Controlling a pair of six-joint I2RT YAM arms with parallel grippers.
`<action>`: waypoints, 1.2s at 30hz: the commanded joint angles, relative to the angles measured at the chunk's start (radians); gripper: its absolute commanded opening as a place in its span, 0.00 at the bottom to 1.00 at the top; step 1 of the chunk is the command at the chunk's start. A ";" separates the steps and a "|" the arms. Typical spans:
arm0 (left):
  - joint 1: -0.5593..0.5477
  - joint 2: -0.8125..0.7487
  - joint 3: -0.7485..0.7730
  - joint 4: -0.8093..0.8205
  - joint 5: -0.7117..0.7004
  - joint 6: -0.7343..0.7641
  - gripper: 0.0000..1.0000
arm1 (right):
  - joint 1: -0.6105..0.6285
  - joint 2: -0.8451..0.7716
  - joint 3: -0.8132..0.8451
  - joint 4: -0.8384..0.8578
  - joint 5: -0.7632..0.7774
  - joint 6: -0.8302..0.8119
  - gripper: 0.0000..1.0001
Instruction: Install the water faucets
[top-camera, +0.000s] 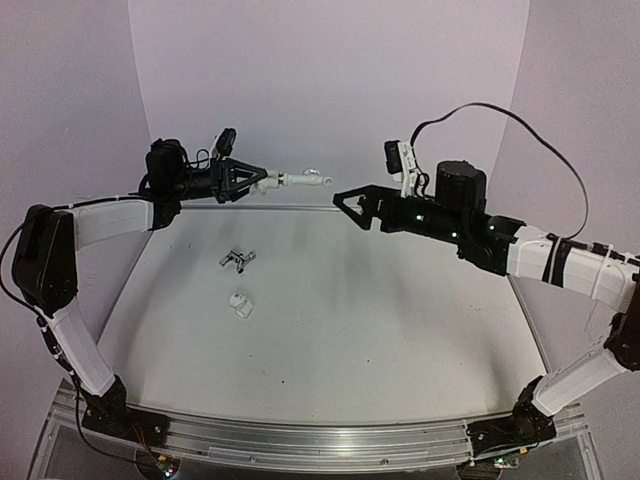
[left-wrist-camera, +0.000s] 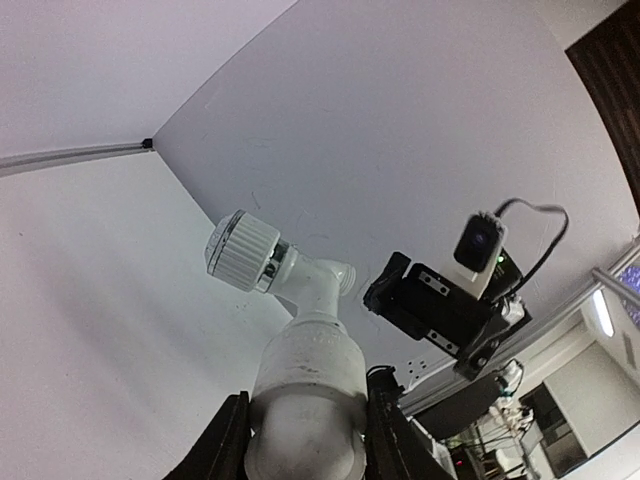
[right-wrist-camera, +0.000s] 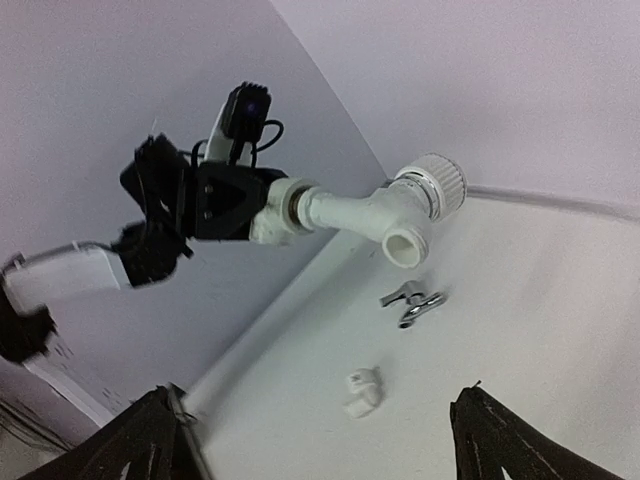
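My left gripper is shut on a white water faucet body and holds it level above the table's back edge. Its fingers clamp the thick end, and a ribbed round collar caps the far end. A side spout points toward my right gripper, which stands open just to the right of the faucet, apart from it, with nothing between its jaws. On the table lie a silver metal pronged piece and a small white fitting.
The white table is backed by a flat pale wall. A metal rail with both arm bases runs along the near edge. The right arm's cable loops above it.
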 joint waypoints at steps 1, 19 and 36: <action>-0.001 -0.080 -0.006 0.045 0.032 -0.196 0.00 | 0.004 -0.066 0.036 -0.175 0.054 -0.954 0.98; 0.000 -0.076 -0.008 0.044 0.211 -0.194 0.00 | -0.032 0.233 0.316 -0.111 -0.170 -1.448 0.88; -0.001 -0.048 0.001 0.044 0.233 -0.048 0.00 | -0.030 0.362 0.443 -0.112 -0.378 -1.045 0.32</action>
